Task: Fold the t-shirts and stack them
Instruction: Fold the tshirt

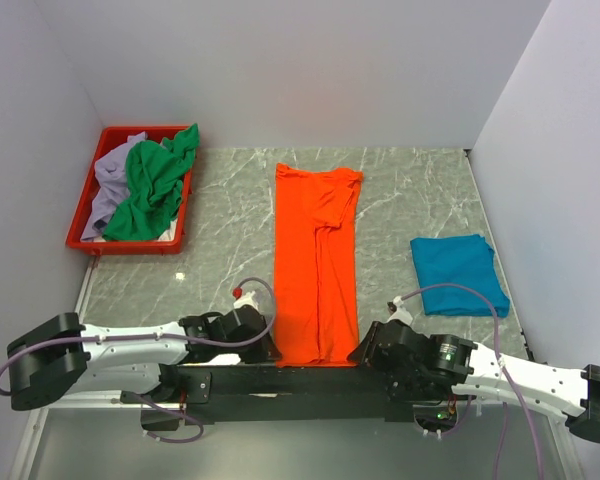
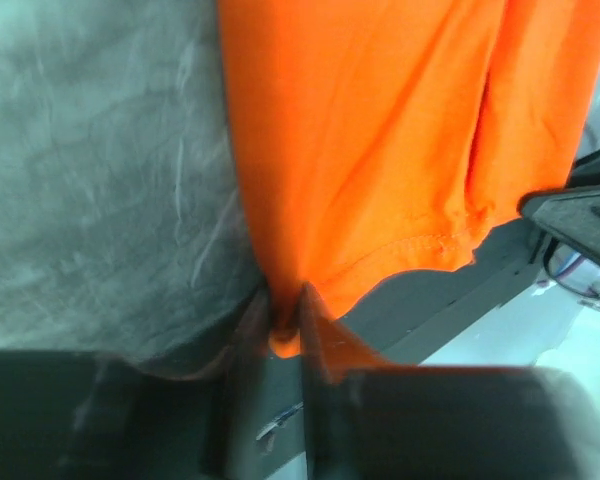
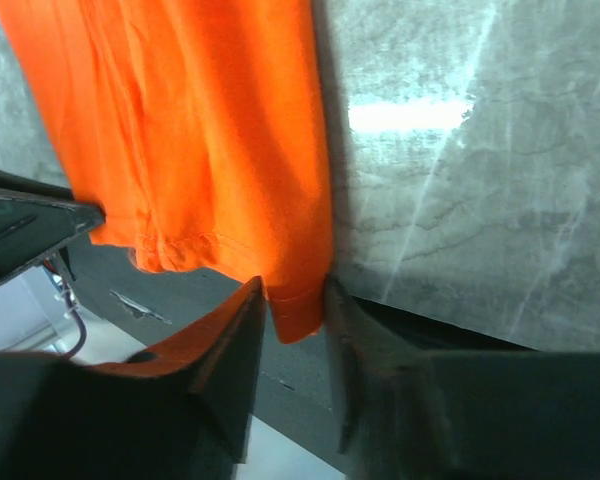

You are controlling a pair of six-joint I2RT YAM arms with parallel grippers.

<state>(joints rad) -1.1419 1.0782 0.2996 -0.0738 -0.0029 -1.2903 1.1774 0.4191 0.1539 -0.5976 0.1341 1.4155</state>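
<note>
- The orange t-shirt (image 1: 315,265) lies in the centre of the frame as a long narrow strip on the grey marbled surface (image 1: 220,230), its hem at the bottom edge.
- The left hand (image 2: 285,322) is closed on the hem's lower left corner, with cloth bunched between its fingers.
- The right hand (image 3: 295,298) is closing on the hem's lower right corner, the cloth filling the gap between its fingers.
- The teal t-shirt (image 1: 458,272) lies folded at centre right, apart from the orange one.
- The green t-shirt (image 1: 155,185) and the lavender t-shirt (image 1: 110,180) lie crumpled in the red tray (image 1: 80,215) at upper left.
</note>
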